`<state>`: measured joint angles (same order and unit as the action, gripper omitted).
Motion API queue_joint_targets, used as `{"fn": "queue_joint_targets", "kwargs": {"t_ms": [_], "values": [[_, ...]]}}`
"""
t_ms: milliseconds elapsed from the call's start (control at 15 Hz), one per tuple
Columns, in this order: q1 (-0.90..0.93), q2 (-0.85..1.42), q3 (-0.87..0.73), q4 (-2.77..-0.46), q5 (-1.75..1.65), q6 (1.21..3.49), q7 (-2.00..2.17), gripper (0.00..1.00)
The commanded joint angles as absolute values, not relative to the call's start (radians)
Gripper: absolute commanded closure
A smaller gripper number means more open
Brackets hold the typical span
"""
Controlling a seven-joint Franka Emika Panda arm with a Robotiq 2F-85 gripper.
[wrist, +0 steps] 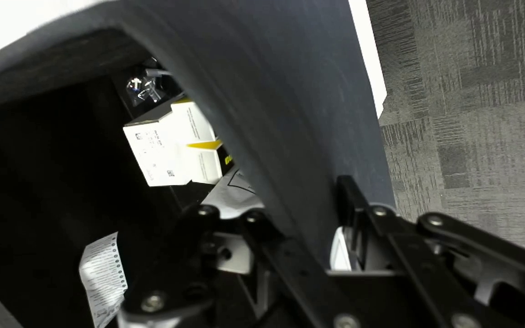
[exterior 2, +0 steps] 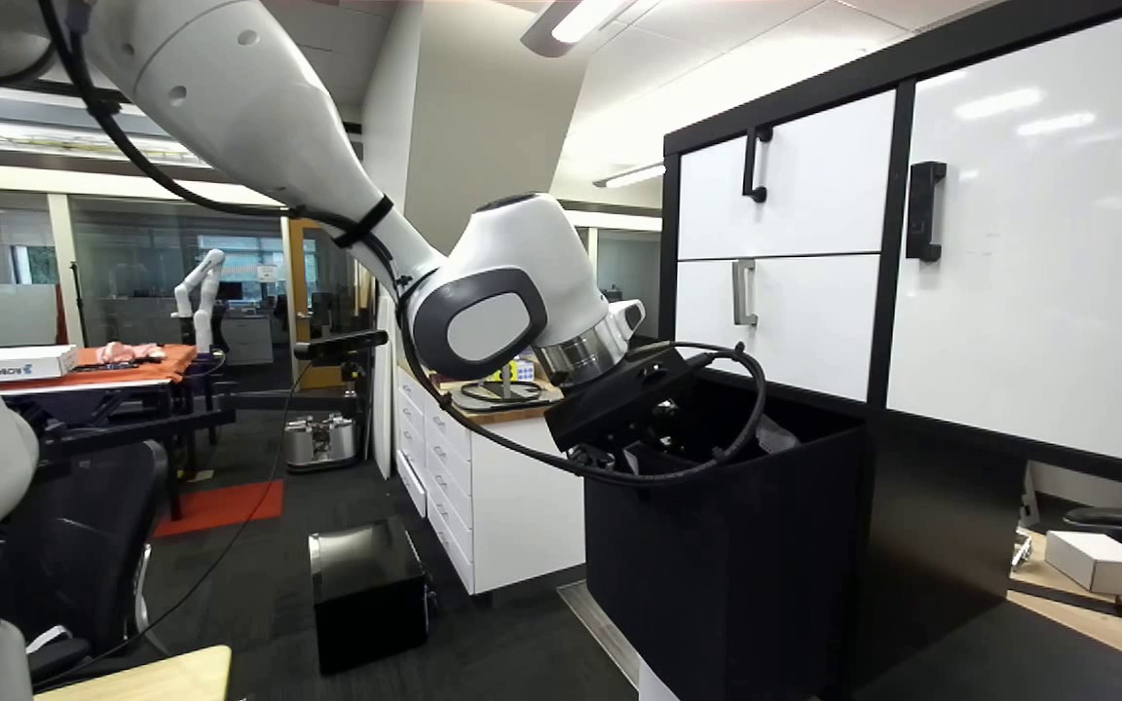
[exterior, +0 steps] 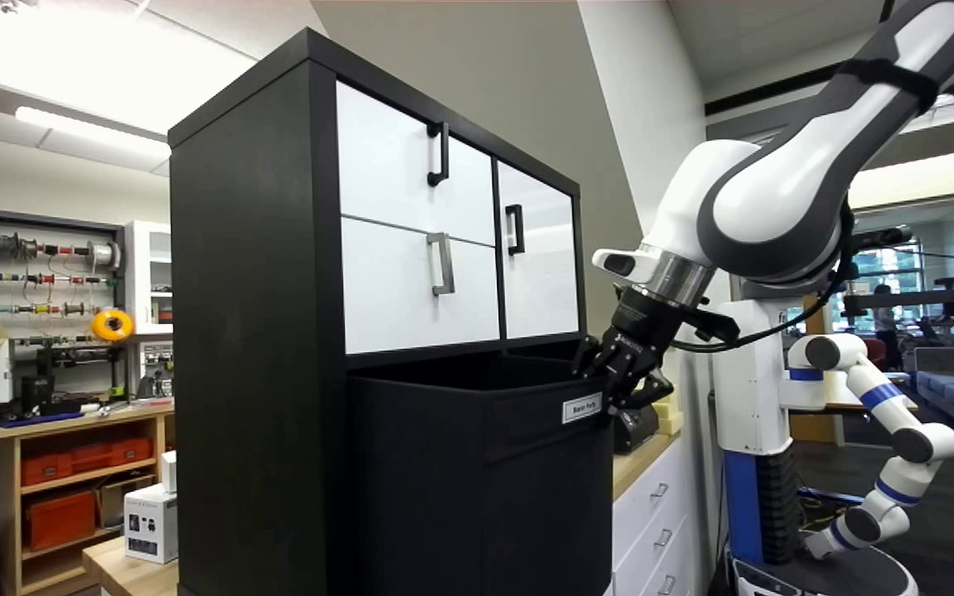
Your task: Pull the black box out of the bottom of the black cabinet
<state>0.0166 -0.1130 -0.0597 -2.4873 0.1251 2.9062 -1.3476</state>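
The black box (exterior: 477,488) stands well out of the bottom of the black cabinet (exterior: 241,331), with its open top facing up. In an exterior view the box (exterior 2: 717,574) juts out past the cabinet (exterior 2: 951,535). A white label (exterior: 581,408) is near its front rim. My gripper (exterior: 611,399) is at the rim beside the label. In the wrist view the gripper (wrist: 312,200) straddles the wall of the box (wrist: 308,91), one finger outside and one inside, and looks shut on it. The inside fingertip is hidden by the rim.
Inside the box lie a white and yellow carton (wrist: 176,141) and a printed paper (wrist: 103,278). White drawers with handles (exterior: 419,285) are above it. A white drawer unit (exterior 2: 532,497) stands alongside. My cable (exterior 2: 717,477) loops over the rim. A glossy black case (exterior 2: 366,594) is on the floor.
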Motion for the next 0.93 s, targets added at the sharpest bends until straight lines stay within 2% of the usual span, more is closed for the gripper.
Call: {"fn": "queue_joint_targets", "kwargs": {"t_ms": [0, 333, 400, 467, 600, 867], "values": [[-0.006, -0.205, -0.058, -2.611, 0.108, 2.867, -1.283, 0.96], [-0.002, -0.206, -0.058, -2.607, 0.121, 2.863, -1.279, 0.96], [0.000, -0.203, -0.058, -2.601, 0.125, 2.861, -1.281, 0.88], [-0.008, -0.197, -0.054, -2.593, 0.104, 2.872, -1.268, 0.58], [-0.012, -0.198, -0.050, -2.577, 0.092, 2.870, -1.248, 0.54], [-0.006, -0.201, -0.062, -2.554, 0.005, 2.875, -1.188, 0.27]]}}
